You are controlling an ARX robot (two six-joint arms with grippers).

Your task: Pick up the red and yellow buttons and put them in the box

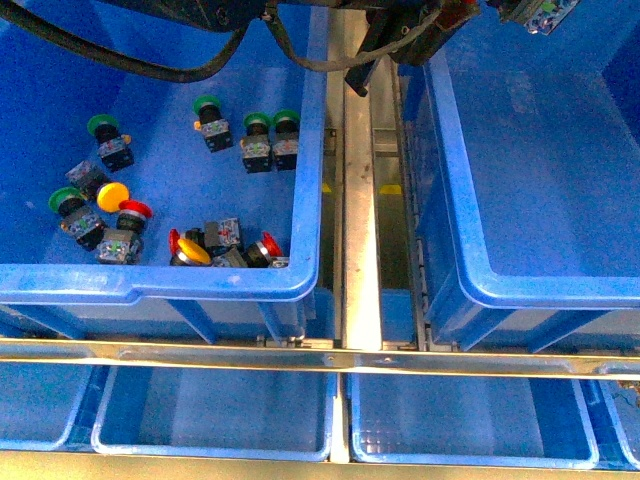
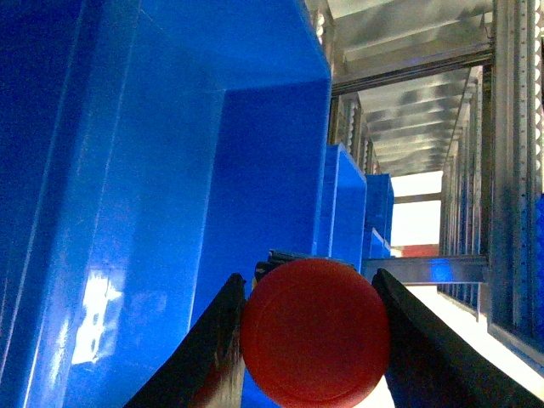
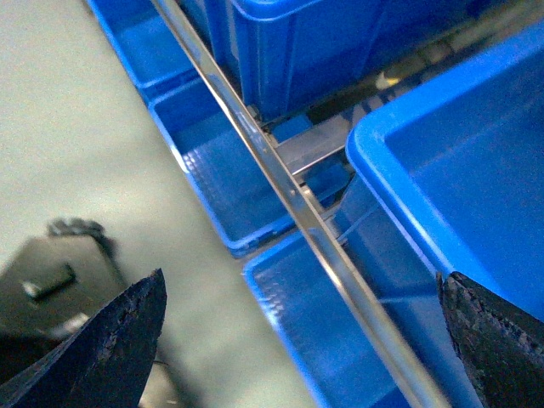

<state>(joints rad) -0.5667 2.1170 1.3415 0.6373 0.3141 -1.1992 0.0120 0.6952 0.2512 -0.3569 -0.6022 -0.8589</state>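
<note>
Front view: the left crate [image 1: 300,150] holds the loose buttons. Green buttons [image 1: 258,124] sit toward 12 o'clock on its floor and along the 9 o'clock side. A yellow button [image 1: 113,195] and a red button [image 1: 134,211] lie close together at 8 o'clock, and a red-and-yellow cluster [image 1: 215,248] lies against the near wall at 6 o'clock. The box [image 1: 470,200] stands at 3 o'clock, its floor bare, parted from the crate by a metal rail [image 1: 361,230]. Shallow trays [image 1: 215,415] lie under a crossbar [image 1: 320,355] at 6 o'clock. Cables [image 1: 150,60] and dark arm parts cross at 12 o'clock.

Left wrist view: the left gripper [image 2: 316,340] is clenched on a red cap [image 2: 314,331], one finger at each side. A blue wall [image 2: 153,212] stands close behind; metal racking [image 2: 510,170] recedes at 3 o'clock.

Right wrist view: the right gripper [image 3: 306,327] is spread wide and holds nothing, its fingertips [image 3: 110,340] far apart. It hangs over the trays [image 3: 229,183] and crossbar [image 3: 297,212]; the box rim [image 3: 408,195] is at 3 o'clock.
</note>
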